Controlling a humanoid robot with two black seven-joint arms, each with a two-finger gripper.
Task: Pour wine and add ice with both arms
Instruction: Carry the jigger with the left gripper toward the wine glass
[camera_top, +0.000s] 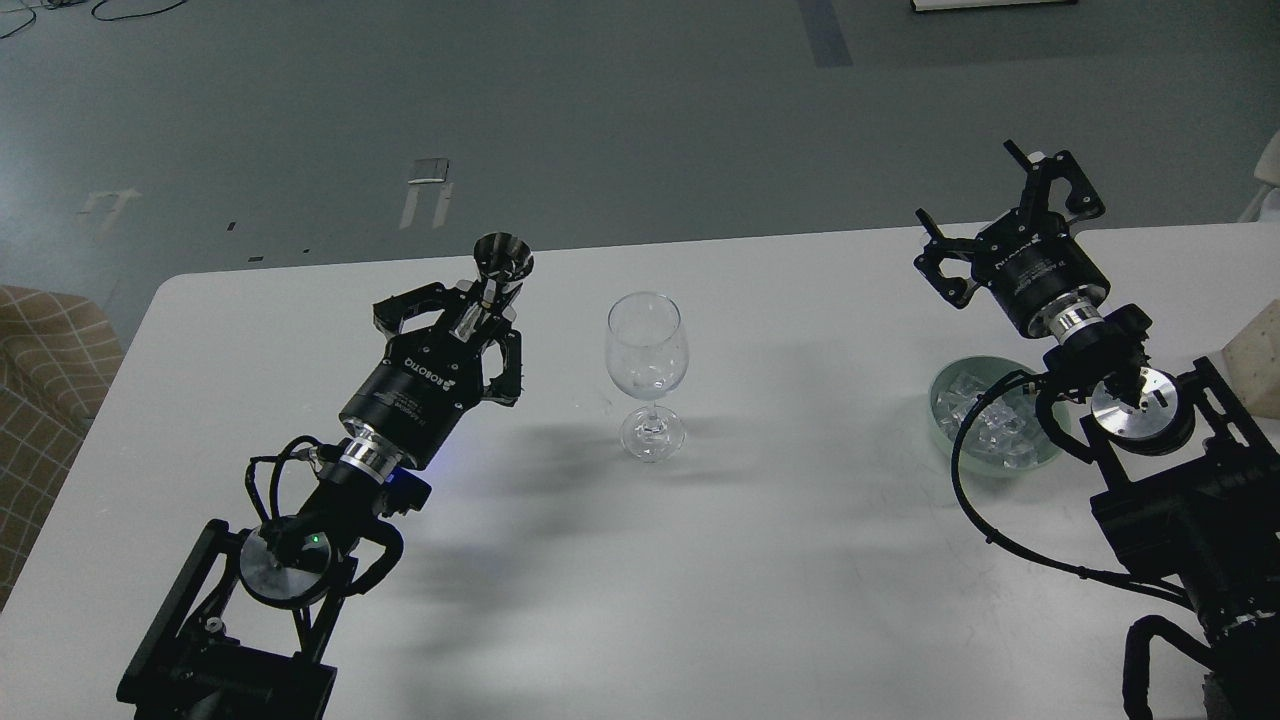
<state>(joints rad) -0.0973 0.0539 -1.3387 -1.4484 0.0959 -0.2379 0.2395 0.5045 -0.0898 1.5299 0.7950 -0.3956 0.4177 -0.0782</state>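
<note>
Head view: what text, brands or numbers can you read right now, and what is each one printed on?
"ROBOTIQ": white lettering on the body of the left gripper, seen upside down.
White lettering on the body of the right gripper: looks like the same brand, too blurred to read for sure.
Smaller print on both gripper bodies: too small to read.
Wine glass, ice bowl, table: no text.

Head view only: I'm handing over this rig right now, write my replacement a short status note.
Left pincer: shut on a small metal cup, held left of the wine glass.
Right pincer: open, empty, raised beyond the ice bowl.
Wine glass upright at table centre; something clear sits in its bowl, whether liquid or cube I cannot tell.
Ice cubes heaped in the bowl at the right.
Left to do: probably adding ice; check whether the pour is finished.
</note>
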